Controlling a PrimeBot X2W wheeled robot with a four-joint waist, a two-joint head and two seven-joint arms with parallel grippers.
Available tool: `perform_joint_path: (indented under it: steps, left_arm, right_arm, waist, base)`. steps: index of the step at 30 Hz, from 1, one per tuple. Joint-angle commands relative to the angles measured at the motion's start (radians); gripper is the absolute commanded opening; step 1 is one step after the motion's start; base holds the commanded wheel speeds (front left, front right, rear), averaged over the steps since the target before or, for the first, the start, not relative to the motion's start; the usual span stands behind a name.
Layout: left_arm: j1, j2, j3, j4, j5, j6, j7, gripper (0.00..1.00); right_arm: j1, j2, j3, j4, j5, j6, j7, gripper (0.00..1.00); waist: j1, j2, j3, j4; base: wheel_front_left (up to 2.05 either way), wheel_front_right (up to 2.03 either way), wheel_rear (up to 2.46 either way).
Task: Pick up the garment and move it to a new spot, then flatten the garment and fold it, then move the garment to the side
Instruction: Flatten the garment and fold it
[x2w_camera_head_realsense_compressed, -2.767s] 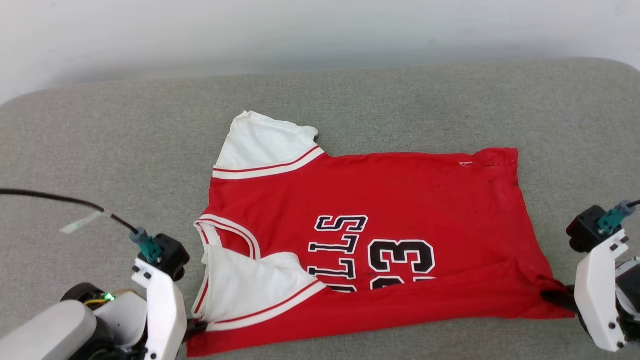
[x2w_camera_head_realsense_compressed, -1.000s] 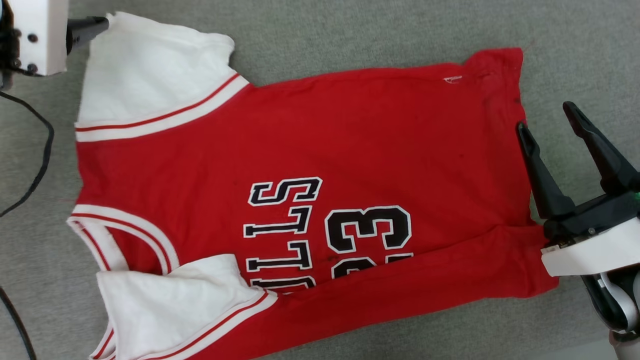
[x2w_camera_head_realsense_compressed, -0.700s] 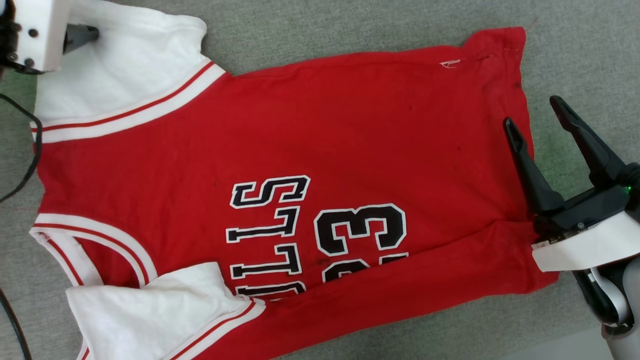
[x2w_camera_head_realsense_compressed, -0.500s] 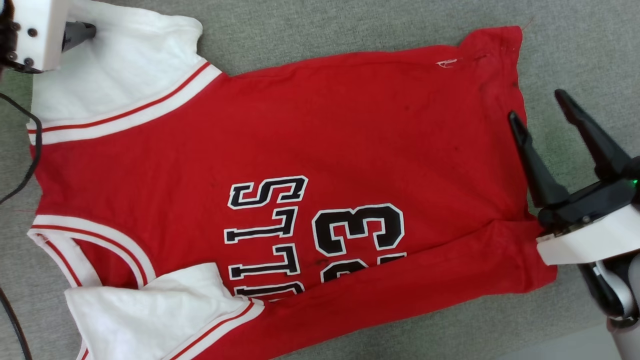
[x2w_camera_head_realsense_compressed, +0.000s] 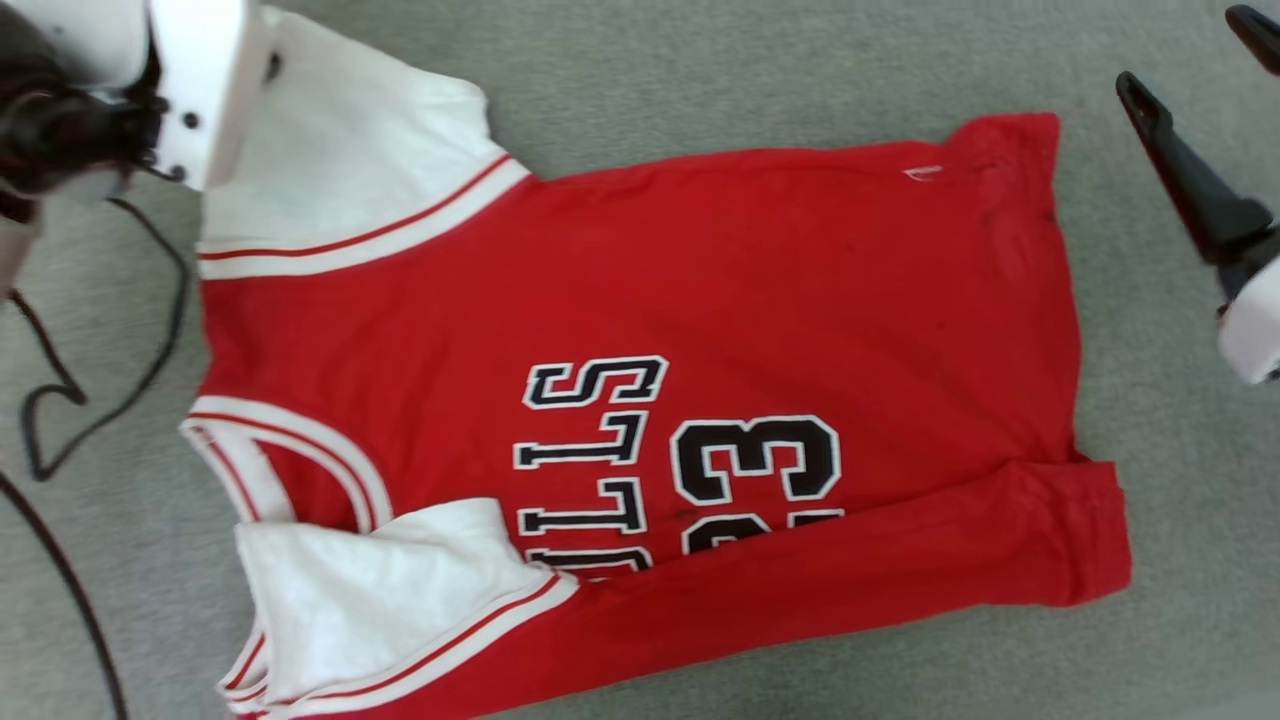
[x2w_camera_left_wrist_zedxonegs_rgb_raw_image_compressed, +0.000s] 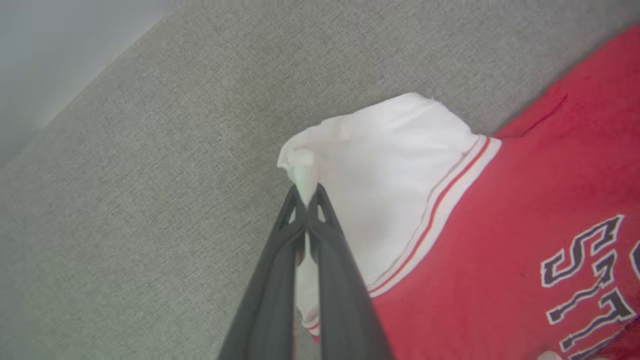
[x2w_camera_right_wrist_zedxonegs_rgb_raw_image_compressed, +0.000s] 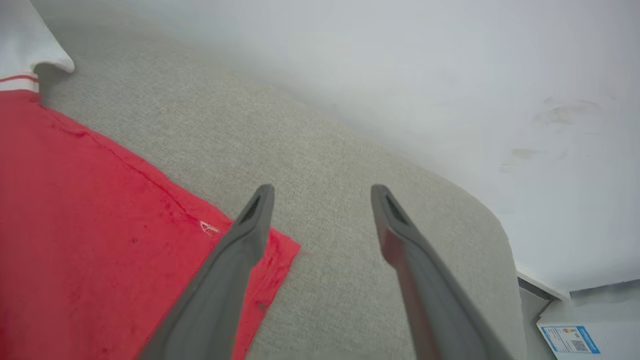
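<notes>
Lying spread on the grey padded surface (x2w_camera_head_realsense_compressed: 700, 80) is one garment (x2w_camera_head_realsense_compressed: 760, 290), a red jersey, front up. In the head view its neck opening points to nine o'clock and its hem to three. It has two white sleeves: the far sleeve (x2w_camera_head_realsense_compressed: 350, 150) lies flat at about ten o'clock, and the near sleeve (x2w_camera_head_realsense_compressed: 380, 590), at about seven, is folded in over the chest. The near long edge is turned up over the front, hiding the lower part of the black print (x2w_camera_head_realsense_compressed: 680, 460). Two grippers are about. The left gripper (x2w_camera_left_wrist_zedxonegs_rgb_raw_image_compressed: 306, 192), at ten o'clock, has its two dark fingers clenched on the far sleeve's outer corner, with a small peak of white cloth pinched between the tips. The right gripper (x2w_camera_right_wrist_zedxonegs_rgb_raw_image_compressed: 322, 192), at two o'clock, grasps nothing. Its two fingers stand wide apart just beyond the hem's far corner. A black cable (x2w_camera_head_realsense_compressed: 165, 350) loops over the surface at nine o'clock.
</notes>
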Motion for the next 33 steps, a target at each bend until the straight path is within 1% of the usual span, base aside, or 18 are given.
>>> perform_joint_path:
  steps: [1,4,7,9,12,15,19,23,27,28,29,33]
  left_arm:
    - [0.016,-0.009,-0.004,-0.014,0.001,-0.005,-0.011,0.00]
    - [0.019,-0.021,-0.016,-0.044,0.001,-0.011,-0.027,0.00]
    - [0.018,-0.031,-0.026,-0.071,0.005,-0.013,-0.041,0.00]
    - [0.017,-0.038,-0.030,-0.086,0.004,-0.016,-0.052,0.00]
    - [0.011,-0.046,-0.035,-0.104,0.004,-0.017,-0.067,0.00]
    - [-0.003,-0.053,-0.038,-0.118,0.004,-0.019,-0.081,0.00]
    - [-0.018,-0.058,-0.041,-0.138,0.011,-0.021,-0.108,0.00]
    - [-0.031,-0.053,-0.047,-0.159,0.013,-0.020,-0.125,0.00]
    - [-0.027,-0.050,-0.059,-0.168,0.013,-0.021,-0.136,0.00]
    - [-0.022,-0.047,-0.061,-0.167,0.011,-0.022,-0.140,0.00]
    - [-0.016,-0.045,-0.064,-0.164,0.008,-0.022,-0.145,0.00]
    - [0.013,-0.029,-0.072,-0.151,-0.001,-0.022,-0.175,0.00]
  right_arm:
    - [-0.039,-0.036,0.027,0.010,0.027,0.000,0.056,1.00]
    - [-0.123,-0.123,0.128,0.047,0.125,0.000,0.256,1.00]
    - [-0.213,-0.180,0.212,0.084,0.226,0.000,0.433,1.00]
    - [-0.264,-0.195,0.258,0.123,0.291,0.000,0.535,1.00]
    - [-0.340,-0.186,0.298,0.189,0.343,0.000,0.638,1.00]
    - [-0.394,-0.158,0.328,0.259,0.355,0.000,0.692,1.00]
    - [-0.431,-0.114,0.365,0.331,0.366,0.000,0.721,1.00]
    - [-0.394,-0.127,0.447,0.369,0.373,0.000,0.749,1.00]
    - [-0.343,-0.128,0.493,0.409,0.403,0.000,0.710,1.00]
    - [-0.343,-0.128,0.495,0.415,0.402,0.000,0.689,0.36]
    - [-0.345,-0.130,0.495,0.423,0.401,0.000,0.671,0.00]
    - [-0.370,-0.134,0.483,0.442,0.408,-0.001,0.585,0.00]
  waist:
    - [-0.0001,-0.0001,-0.019,0.029]
    - [-0.0001,-0.0001,-0.023,0.057]
    - [-0.0001,-0.0001,-0.018,0.083]
    - [-0.0001,-0.0001,-0.010,0.098]
    - [-0.0001,-0.0001,0.004,0.120]
    - [-0.0001,-0.0001,0.022,0.140]
    - [-0.0001,-0.0001,0.045,0.164]
    - [-0.0001,-0.0001,0.058,0.180]
    - [-0.0001,-0.0001,0.060,0.186]
    - [-0.0001,-0.0001,0.057,0.184]
    - [-0.0001,-0.0001,0.051,0.181]
    - [-0.0001,-0.0001,0.011,0.170]
  base:
    - [0.00,0.00,0.00]
    - [0.00,0.00,0.00]
    - [0.00,0.00,0.00]
    - [0.00,0.00,0.00]
    - [0.00,0.00,0.00]
    - [0.00,0.00,0.00]
    - [0.00,0.00,0.00]
    - [0.00,0.00,0.00]
    - [0.00,0.00,0.00]
    - [0.00,0.00,0.00]
    - [0.00,0.00,0.00]
    - [0.00,0.00,0.00]
